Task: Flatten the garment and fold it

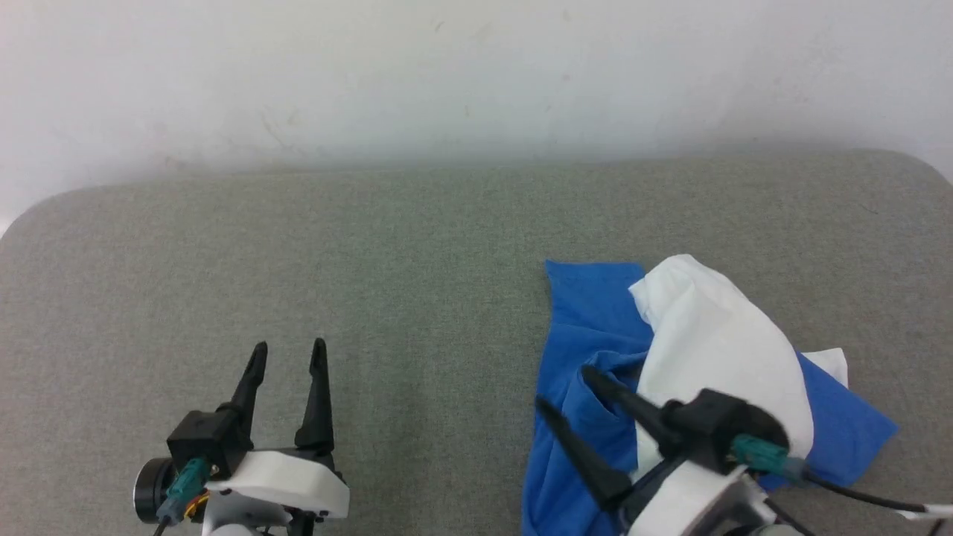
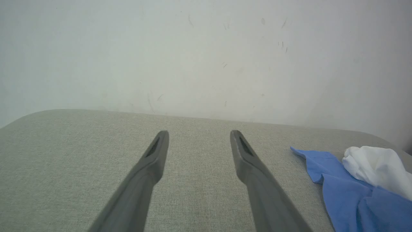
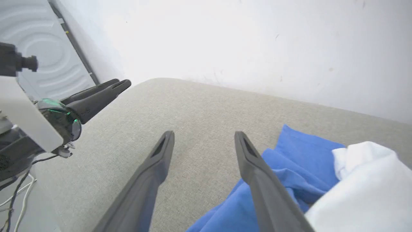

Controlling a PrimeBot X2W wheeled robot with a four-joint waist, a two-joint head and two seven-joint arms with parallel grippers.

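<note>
garment (image 1: 707,335) bunched below right gripper (image 1: 563,385) fingertips | fingers wide, empty, probably lining up a blue-edge grab | left gripper (image 1: 290,345) fingers wide, empty, over bench (image 1: 372,260)

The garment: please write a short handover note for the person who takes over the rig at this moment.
Left gripper: open, holding nothing, over the bare left part of the table.
Right gripper: open, holding nothing, at the near left edge of the garment. It is not touching the cloth.
Garment: a crumpled heap on the right side of the table, with the white body bunched over the blue parts.
Done: nothing flattened, nothing folded.
Left: grasp the garment, spread it flat, then fold it.
</note>
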